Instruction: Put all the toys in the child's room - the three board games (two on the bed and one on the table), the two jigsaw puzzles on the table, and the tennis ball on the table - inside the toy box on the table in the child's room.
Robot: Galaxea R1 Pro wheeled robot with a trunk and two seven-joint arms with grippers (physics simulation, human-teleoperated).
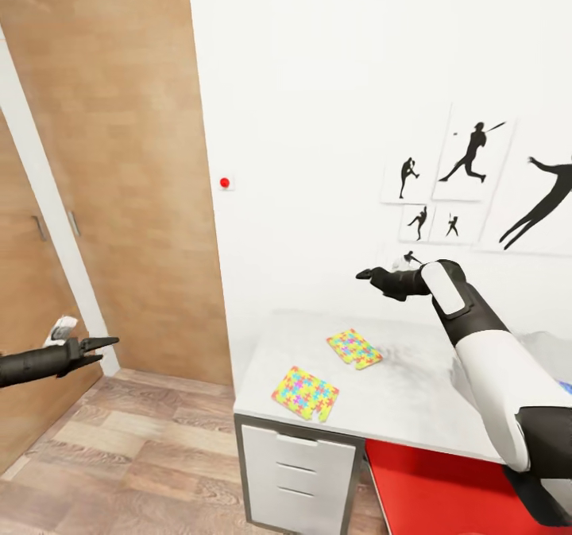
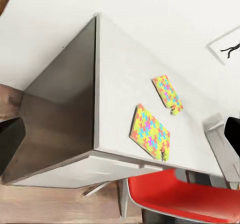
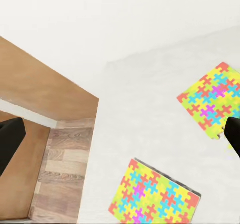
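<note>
Two jigsaw puzzles (image 1: pixel 306 393) lie apart on the white table (image 1: pixel 413 396) beside a wooden door (image 1: pixel 119 161); both tools' spread unclear

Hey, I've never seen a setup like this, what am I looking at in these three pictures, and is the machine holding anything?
These are computer renders of a wheeled robot with two arms in a child's room. The large picture comes from a camera on its head, looking forward and down. The other two come from cameras near each arm's end, looking along its fingers.

In the head view the left tool hangs out over the wooden floor beside a wooden door. The right tool is raised above a white table. Neither holds anything that I can see; whether their fingers are open is hard to tell.

On the table lie two colourful jigsaw puzzles, flat and apart. A red chair is tucked under the table, and sports silhouettes hang on the wall.
</note>
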